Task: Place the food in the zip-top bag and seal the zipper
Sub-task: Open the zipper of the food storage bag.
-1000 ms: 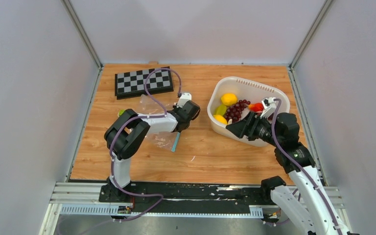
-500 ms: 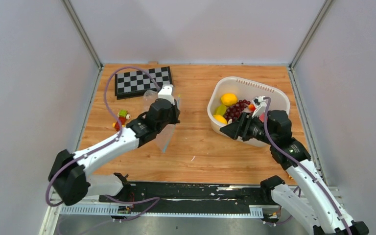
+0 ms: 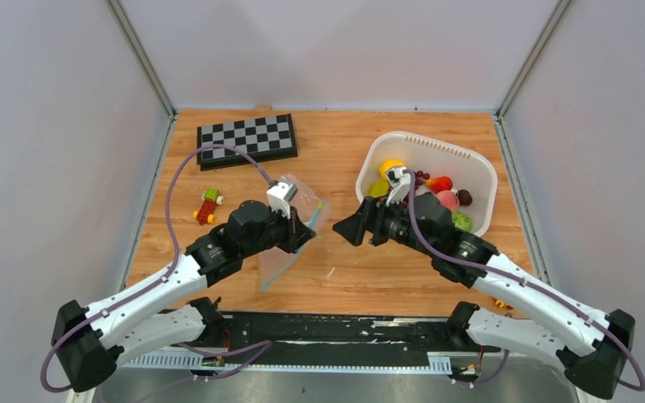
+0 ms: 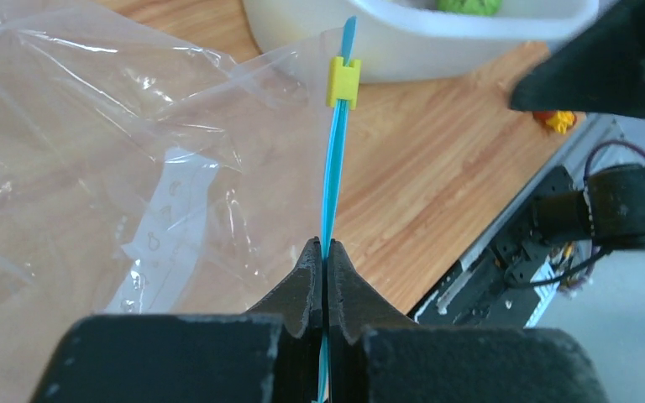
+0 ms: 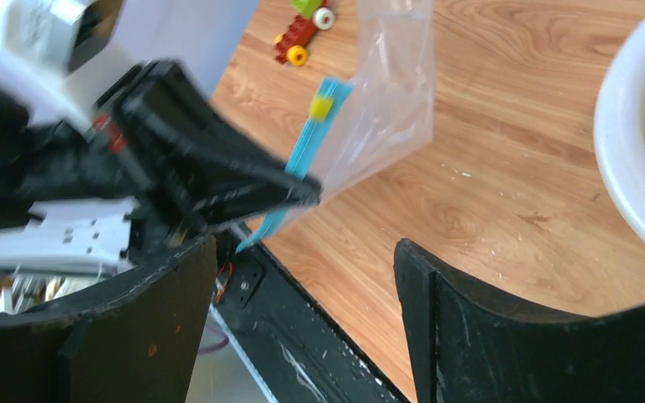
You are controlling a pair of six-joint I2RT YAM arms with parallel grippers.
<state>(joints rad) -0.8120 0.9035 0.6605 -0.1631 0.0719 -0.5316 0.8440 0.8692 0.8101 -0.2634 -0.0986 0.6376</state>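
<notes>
My left gripper [image 3: 304,237] is shut on the teal-blue zipper [image 4: 332,185] of the clear zip-top bag [image 4: 134,168] and holds it up off the table, centre-left. A yellow slider [image 4: 343,81] sits on the strip ahead of the jaws. My right gripper [image 3: 344,231] stands open with nothing in it, just right of the bag, facing it. The right wrist view shows the zipper [image 5: 306,147] and the bag [image 5: 386,92] beyond its fingers. The food lies in the white basket [image 3: 470,164]: a lemon [image 3: 389,166], a red piece [image 3: 439,182], a pink peach [image 3: 447,199] and a green piece [image 3: 463,221].
A folded chessboard [image 3: 246,138] lies at the back left. Toy blocks [image 3: 207,206] sit near the left edge. The right forearm crosses the basket's near rim. A small orange-yellow item [image 3: 500,302] lies by the front edge at the right.
My left arm has lifted the bag and brought it slightly toward the front, its jaws staying shut on the zipper. My right gripper has left the basket and moved left toward the bag.
</notes>
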